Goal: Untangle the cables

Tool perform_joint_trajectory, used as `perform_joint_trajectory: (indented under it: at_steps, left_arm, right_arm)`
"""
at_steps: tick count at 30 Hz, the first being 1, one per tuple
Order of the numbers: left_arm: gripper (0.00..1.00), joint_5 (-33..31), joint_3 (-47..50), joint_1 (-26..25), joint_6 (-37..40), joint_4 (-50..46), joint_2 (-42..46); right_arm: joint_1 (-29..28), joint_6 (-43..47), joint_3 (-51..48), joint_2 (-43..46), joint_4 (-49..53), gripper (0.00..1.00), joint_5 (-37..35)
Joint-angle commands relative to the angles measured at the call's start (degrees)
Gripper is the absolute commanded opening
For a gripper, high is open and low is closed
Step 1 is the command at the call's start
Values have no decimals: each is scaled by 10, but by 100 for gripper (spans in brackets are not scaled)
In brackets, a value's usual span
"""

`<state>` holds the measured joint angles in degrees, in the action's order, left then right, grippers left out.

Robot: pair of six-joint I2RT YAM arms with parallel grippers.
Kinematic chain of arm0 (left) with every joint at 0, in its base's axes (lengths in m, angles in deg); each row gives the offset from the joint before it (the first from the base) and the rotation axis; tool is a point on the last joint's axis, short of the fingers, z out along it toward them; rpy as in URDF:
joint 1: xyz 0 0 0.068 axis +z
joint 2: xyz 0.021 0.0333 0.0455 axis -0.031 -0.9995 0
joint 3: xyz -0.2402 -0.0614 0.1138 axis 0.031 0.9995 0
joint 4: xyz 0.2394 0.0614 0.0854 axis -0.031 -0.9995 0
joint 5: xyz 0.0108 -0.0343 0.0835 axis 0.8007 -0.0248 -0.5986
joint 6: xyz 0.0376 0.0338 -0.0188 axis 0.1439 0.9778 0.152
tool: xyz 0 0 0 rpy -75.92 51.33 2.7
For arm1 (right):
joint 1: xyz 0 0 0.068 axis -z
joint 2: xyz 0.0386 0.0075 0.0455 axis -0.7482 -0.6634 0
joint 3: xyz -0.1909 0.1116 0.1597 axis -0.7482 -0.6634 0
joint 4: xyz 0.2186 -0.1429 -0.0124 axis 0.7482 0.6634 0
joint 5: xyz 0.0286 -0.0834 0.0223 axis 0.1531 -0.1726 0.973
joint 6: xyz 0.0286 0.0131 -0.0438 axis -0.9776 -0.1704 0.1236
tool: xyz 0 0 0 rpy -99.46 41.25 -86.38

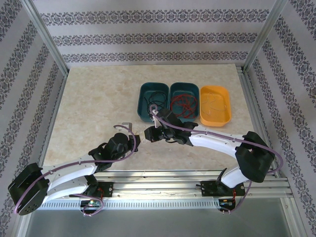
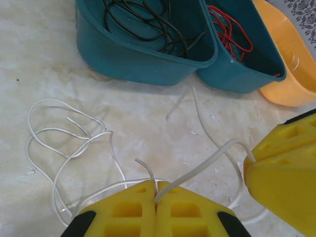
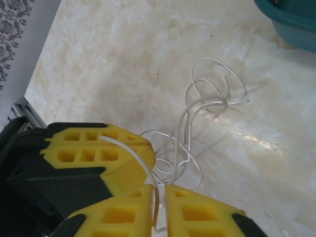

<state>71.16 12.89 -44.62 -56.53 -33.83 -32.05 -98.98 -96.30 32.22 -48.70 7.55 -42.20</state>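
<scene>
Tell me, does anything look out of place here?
Yes: the white cable sprawls in loose loops on the table, pinched by the left claw, with the right claw closing on it, while the black cable and red cable lie in teal bins.

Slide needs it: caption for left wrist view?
Left end effector pinches the white cable; black cable and red cable lie in teal bins.

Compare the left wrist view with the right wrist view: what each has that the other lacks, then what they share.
Left wrist, not right wrist: the black cable, the red cable and the orange bin. Right wrist, not left wrist: the table's edge. Both: the white cable on the table, a teal bin, the left end effector shut on that cable, and the right end effector with it between its fingers.
</scene>
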Motion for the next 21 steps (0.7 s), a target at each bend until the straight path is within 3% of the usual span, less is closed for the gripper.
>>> perform_joint_trajectory:
  at_steps: [1,8,13,17,21]
  left_arm:
    - [12,0,-8,6,-2,14,3]
    - [25,-17,-4,7,-8,-1,15]
    - [44,-28,-1,8,-12,-10,15]
    - [53,-36,-2,9,-16,-24,6]
    - [68,-39,-9,10,-20,-43,-4]
  right_arm:
    - [-8,9,19,10,20,9,-28]
    - [8,24,15,73,68,4,-92]
    - [34,35,8,136,94,4,-108]
    - [42,53,19,173,127,4,-132]
    - [57,91,55,205,199,4,-202]
